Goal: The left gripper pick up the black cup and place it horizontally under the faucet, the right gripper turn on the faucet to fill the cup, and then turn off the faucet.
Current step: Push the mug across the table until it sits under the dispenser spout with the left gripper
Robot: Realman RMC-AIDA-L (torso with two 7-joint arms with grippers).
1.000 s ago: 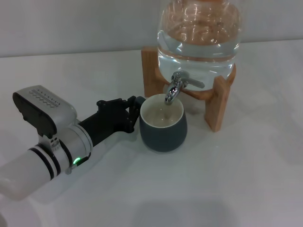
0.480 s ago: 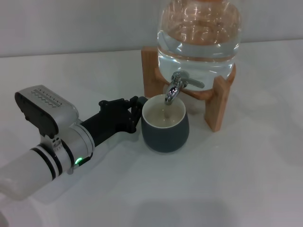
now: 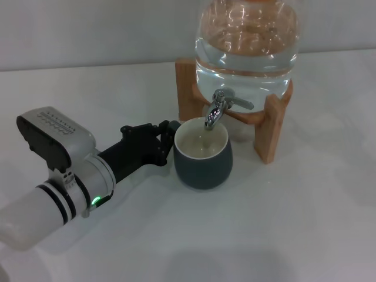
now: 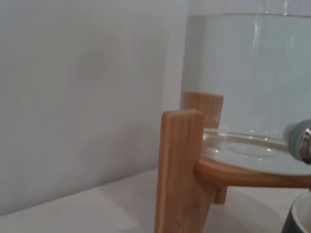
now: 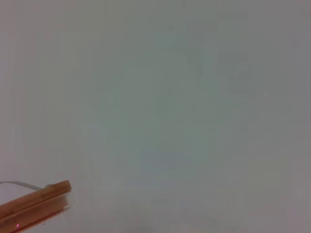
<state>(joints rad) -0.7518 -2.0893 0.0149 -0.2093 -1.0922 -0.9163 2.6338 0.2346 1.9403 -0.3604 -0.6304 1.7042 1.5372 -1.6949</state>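
The black cup [image 3: 202, 157] stands upright on the white table, its cream inside open directly under the spout of the faucet [image 3: 215, 113]. The faucet's thin lever [image 3: 241, 104] points to the right. No water stream shows. My left gripper [image 3: 167, 140] reaches in from the left and is closed at the cup's left side, where the handle is hidden behind its fingers. In the left wrist view the cup's rim [image 4: 299, 221] and a bit of the faucet [image 4: 303, 141] show at the edge. The right gripper is out of view.
The big clear water jar [image 3: 247, 41] sits on a wooden stand [image 3: 271, 136] behind the cup; both also show in the left wrist view, the jar [image 4: 248, 73] and the stand [image 4: 180, 170]. The right wrist view shows a plain wall and a wooden edge [image 5: 34, 206].
My left gripper and the cup shifted slightly to the right, then back to the left. The faucet lever has not moved.
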